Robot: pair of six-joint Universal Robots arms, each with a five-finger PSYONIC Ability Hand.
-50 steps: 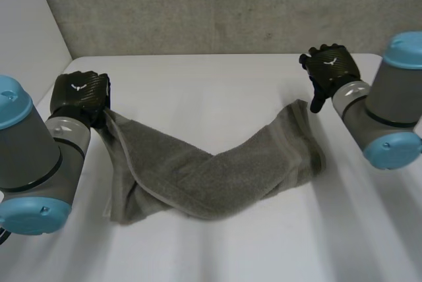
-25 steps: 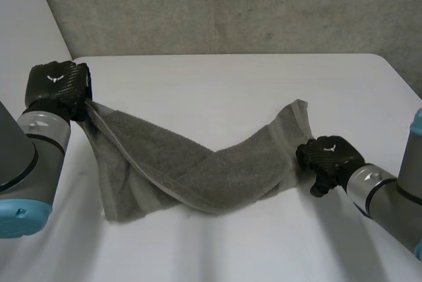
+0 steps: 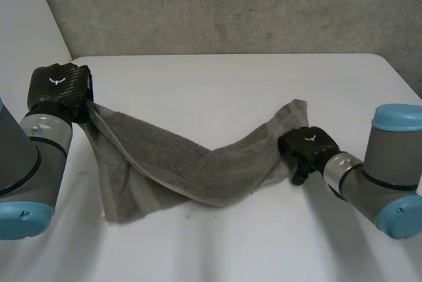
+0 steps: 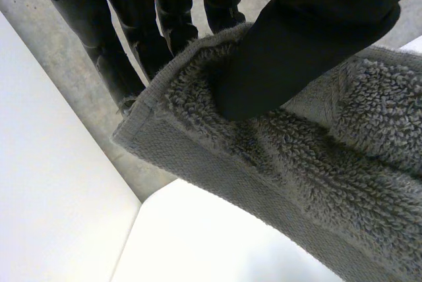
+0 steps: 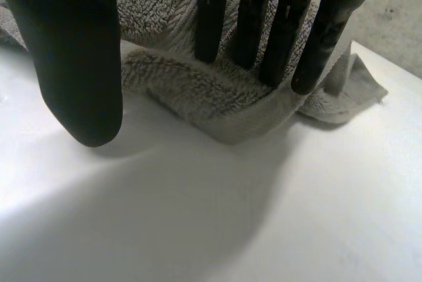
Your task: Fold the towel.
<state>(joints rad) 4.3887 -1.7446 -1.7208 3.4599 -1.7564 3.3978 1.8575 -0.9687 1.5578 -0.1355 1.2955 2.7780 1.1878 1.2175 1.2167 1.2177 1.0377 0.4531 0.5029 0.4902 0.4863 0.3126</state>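
Observation:
A grey towel [image 3: 198, 167] lies twisted across the white table [image 3: 217, 87]. Its left end is lifted off the surface. My left hand [image 3: 59, 87] holds that raised corner at the table's left side. In the left wrist view my thumb [image 4: 316, 38] pinches the towel's hemmed corner [image 4: 264, 163] against the fingers behind it. My right hand [image 3: 304, 150] is down at the towel's right end. In the right wrist view its straight fingers [image 5: 250, 18] rest on a rolled fold of the towel [image 5: 211, 97], while the thumb [image 5: 79, 64] hangs apart over bare table.
A grey concrete wall [image 3: 231, 5] runs behind the table's far edge. A white panel [image 3: 26, 12] stands at the far left. Bare table surface [image 3: 264, 242] lies in front of the towel and beyond it.
My right hand came down from the far right to the towel's right end and has set its fingers on the fold. My left hand carried its corner outward to the left, then stayed.

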